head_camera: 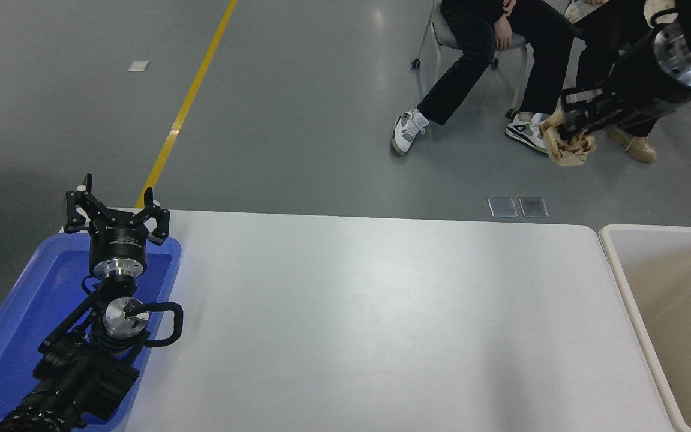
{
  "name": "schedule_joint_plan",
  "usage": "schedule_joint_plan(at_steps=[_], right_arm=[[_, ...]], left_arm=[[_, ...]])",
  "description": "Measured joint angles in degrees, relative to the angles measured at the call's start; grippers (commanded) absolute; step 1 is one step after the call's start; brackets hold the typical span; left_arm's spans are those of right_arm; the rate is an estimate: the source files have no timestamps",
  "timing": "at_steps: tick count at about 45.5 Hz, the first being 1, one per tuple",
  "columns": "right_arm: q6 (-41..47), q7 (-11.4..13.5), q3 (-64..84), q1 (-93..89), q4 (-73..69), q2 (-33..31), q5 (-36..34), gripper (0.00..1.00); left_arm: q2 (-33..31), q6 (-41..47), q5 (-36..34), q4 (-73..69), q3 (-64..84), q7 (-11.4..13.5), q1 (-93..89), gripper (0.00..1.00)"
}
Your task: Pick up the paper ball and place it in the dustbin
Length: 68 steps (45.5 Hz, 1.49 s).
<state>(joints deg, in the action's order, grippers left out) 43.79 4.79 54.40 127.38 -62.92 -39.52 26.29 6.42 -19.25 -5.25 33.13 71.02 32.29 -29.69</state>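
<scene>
At the lower left of my frame I see a shallow blue tray (pixel 3 336) sitting at the left end of the white table (pixel 369 324). On the grey floor beyond, a yellow line (pixel 186 105) runs diagonally at the upper left, and two small pale tiles (pixel 517 207) lie just past the table's far edge. At the upper right I see two seated people (pixel 501 54), one on a wheeled chair (pixel 441 36).

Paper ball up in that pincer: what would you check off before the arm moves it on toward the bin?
1. Right pincer shut on the paper ball: ok.
2. Ball clear of the table: ok.
3. Ball over the dustbin: not ok, it hangs left of and beyond the rim.
4. Dustbin open, room inside: ok.
5. Left pincer parked over the blue tray, out of the way: ok.
6. Grip firmness: cannot tell.
</scene>
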Motion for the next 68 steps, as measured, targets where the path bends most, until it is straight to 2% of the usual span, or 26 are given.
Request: schedule_joint_plan(at_steps=[6, 13, 19, 25, 30, 34, 43, 49, 68], right_arm=[[-3.76, 0.11, -0.69, -2.14, 4.41, -7.33, -0.32, 0.0], [-15.88, -0.01, -6.92, -11.04, 9.66, -15.15, -2.28, 0.0], [-27.68, -0.1, -16.1, -23.29, 13.91, -17.95, -5.78, 0.0], [-36.44, -0.12, -27.8, -36.72, 17.86, -18.12, -8.63, 0.0], [-42.58, -0.12, -38.54, -48.84, 22.49, -15.78, -10.91, 0.0], [-45.57, -0.17, -46.75, -57.56, 28.85, -11.46, -12.47, 0.0], [-47.92, -0.29, -60.79, -71.13, 46.78, 0.84, -14.36, 0.0], [-48.92, -0.33, -67.44, -77.02, 53.38, 6.26, -15.68, 0.0], [-49.46, -0.47, -75.07, -91.36, 59.89, 13.35, -23.12, 0.0]], left_arm=[[-0.02, 0.0, -0.01, 0.0, 0.0, 0.0, 0.0, 0.99], [-0.01, 0.0, 0.0, 0.0, 0.0, 0.01, -0.01, 0.99], [-0.01, 0.0, -0.01, 0.0, 0.0, 0.0, -0.01, 0.99], [-0.01, 0.0, -0.02, 0.0, 0.0, 0.01, -0.01, 0.99], [-0.01, 0.0, -0.02, 0.0, 0.0, 0.01, -0.01, 0.99], [-0.01, -0.01, -0.03, 0.0, 0.0, 0.01, -0.02, 0.99], [0.0, 0.0, -0.01, 0.0, 0.0, 0.01, -0.02, 0.99], [-0.01, 0.0, 0.02, 0.01, 0.0, 0.01, -0.02, 0.99], [0.0, 0.0, 0.03, 0.0, 0.0, 0.01, -0.01, 0.99]])
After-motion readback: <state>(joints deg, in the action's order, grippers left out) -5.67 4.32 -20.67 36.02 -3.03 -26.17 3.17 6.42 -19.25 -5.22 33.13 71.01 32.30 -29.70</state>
